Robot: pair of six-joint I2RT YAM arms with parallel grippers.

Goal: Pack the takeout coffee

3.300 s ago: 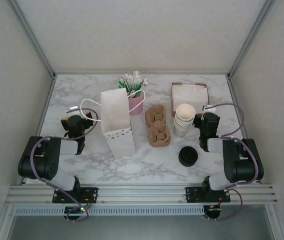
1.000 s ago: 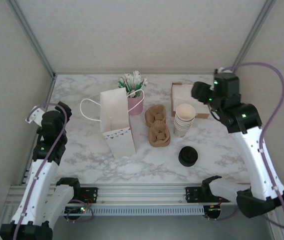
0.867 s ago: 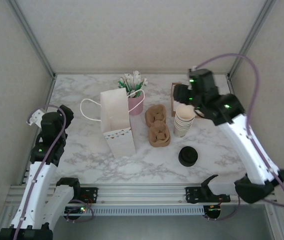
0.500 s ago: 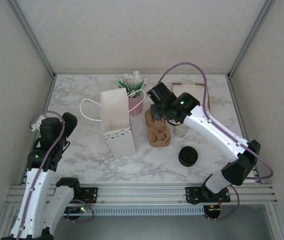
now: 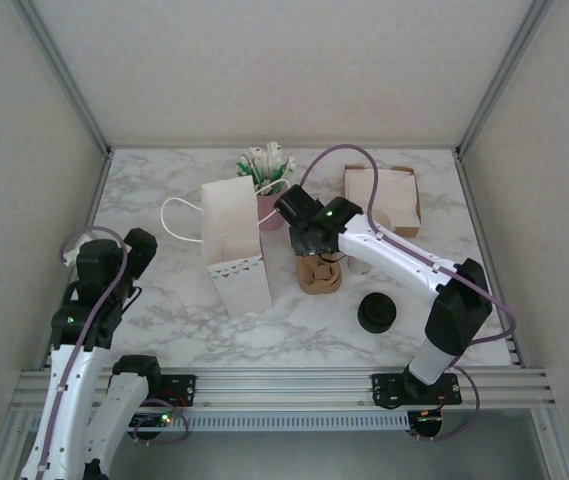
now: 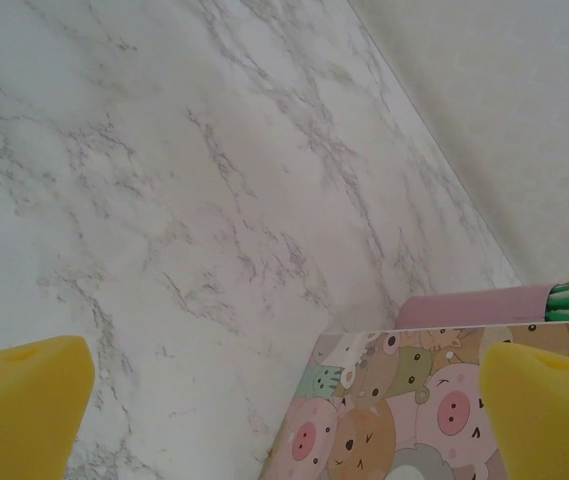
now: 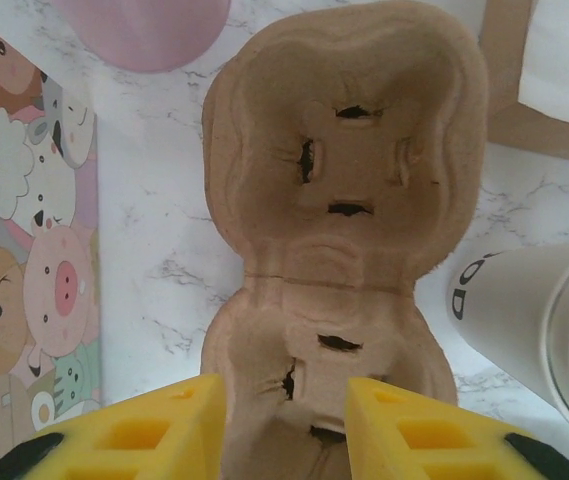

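Under my right jaws the cup carrier (image 7: pixel 334 250) runs ahead on the tabletop (image 7: pixel 154 230). The bag (image 7: pixel 24 250) stands to their left and the cup stack (image 7: pixel 534 310) to their right. The pot (image 7: pixel 144 25) is ahead-left, the box (image 7: pixel 534 90) ahead-right. The takeout coffee (image 5: pixel 376 312) stands behind them, rightward. The bag is also ahead-right of my left jaws.

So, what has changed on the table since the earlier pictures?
The right gripper rose from its side, swung left past the stack of cups and now hangs over the brown cup carrier, jaws apart, holding nothing. The left gripper lifted up, open. The takeout coffee, paper bag and carrier stayed put.
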